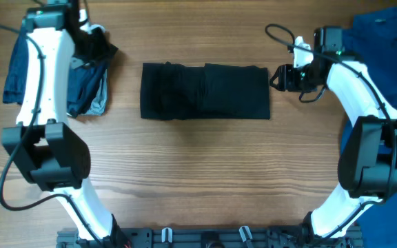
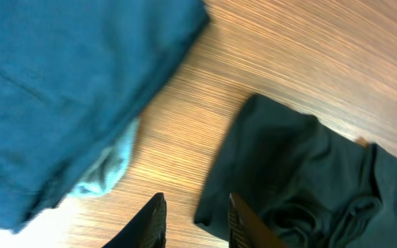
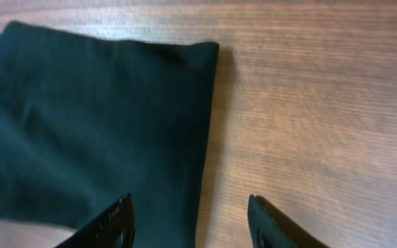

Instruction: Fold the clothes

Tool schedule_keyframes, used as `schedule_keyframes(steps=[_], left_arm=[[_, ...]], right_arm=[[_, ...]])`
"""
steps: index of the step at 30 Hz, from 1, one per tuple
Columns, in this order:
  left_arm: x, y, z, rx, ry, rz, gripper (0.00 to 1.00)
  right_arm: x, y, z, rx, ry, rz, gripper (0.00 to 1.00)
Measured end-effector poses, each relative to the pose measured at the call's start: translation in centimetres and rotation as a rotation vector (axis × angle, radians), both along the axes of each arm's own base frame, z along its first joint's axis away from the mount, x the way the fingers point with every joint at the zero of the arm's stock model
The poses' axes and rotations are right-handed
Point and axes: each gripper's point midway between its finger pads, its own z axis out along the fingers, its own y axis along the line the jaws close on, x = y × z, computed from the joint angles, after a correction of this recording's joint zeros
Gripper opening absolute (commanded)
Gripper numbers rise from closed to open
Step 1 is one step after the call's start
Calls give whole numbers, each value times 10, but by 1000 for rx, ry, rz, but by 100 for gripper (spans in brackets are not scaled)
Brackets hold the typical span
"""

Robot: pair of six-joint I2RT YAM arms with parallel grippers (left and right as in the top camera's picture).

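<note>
The black T-shirt (image 1: 205,91) lies folded into a wide rectangle on the wooden table (image 1: 198,179), a little toward 12 o'clock from the table's middle, with its long sides running from 9 to 3 o'clock. There are wrinkles near its centre.

The right gripper (image 1: 278,77) sits at 3 o'clock of the shirt, just beside the short right edge, and points toward it. In the right wrist view its fingers (image 3: 112,224) are spread wide with nothing between them. The shirt's edge (image 3: 95,124) runs down past the inner side of the left-hand finger. I cannot tell whether a finger touches the cloth.

The left gripper (image 1: 102,48) is at 10 o'clock of the shirt, over the dark navy pile (image 1: 88,86). Its wrist view shows its fingers (image 2: 154,220) parted and holding nothing, with a corner of the black fabric (image 2: 288,179) low between them. The navy garments (image 2: 60,89) and a pale one (image 2: 109,172) lie at 10 o'clock.

Bare wood stretches from the shirt's lower long edge toward 6 o'clock. A narrower strip of wood separates the shirt from the navy pile at 9 o'clock. A bright blue shirt (image 1: 384,41) lies at the table's 2 o'clock corner, behind the right arm.
</note>
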Motion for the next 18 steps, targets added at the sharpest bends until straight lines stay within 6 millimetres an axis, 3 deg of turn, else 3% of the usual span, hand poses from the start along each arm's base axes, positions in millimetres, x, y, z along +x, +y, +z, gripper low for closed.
schedule_keyframes(steps=[4, 8, 10, 13, 14, 18], left_arm=[[0, -33, 0, 0, 0, -72, 32], [-1, -47, 0, 0, -1, -103, 32], [-1, -50, 0, 0, -2, -110, 32], [-1, -51, 0, 0, -3, -111, 32], [-1, -51, 0, 0, -3, -111, 32], [-1, -51, 0, 0, -3, -111, 32]], right_arm=[[-2, 8, -29, 42, -66, 19, 50], [-12, 15, -50, 101, -80, -13, 48], [-11, 22, -52, 145, -100, -29, 41], [-14, 37, -53, 178, -93, -27, 22], [-15, 41, -54, 183, -93, -26, 7], [-7, 39, -51, 183, -125, -37, 4]])
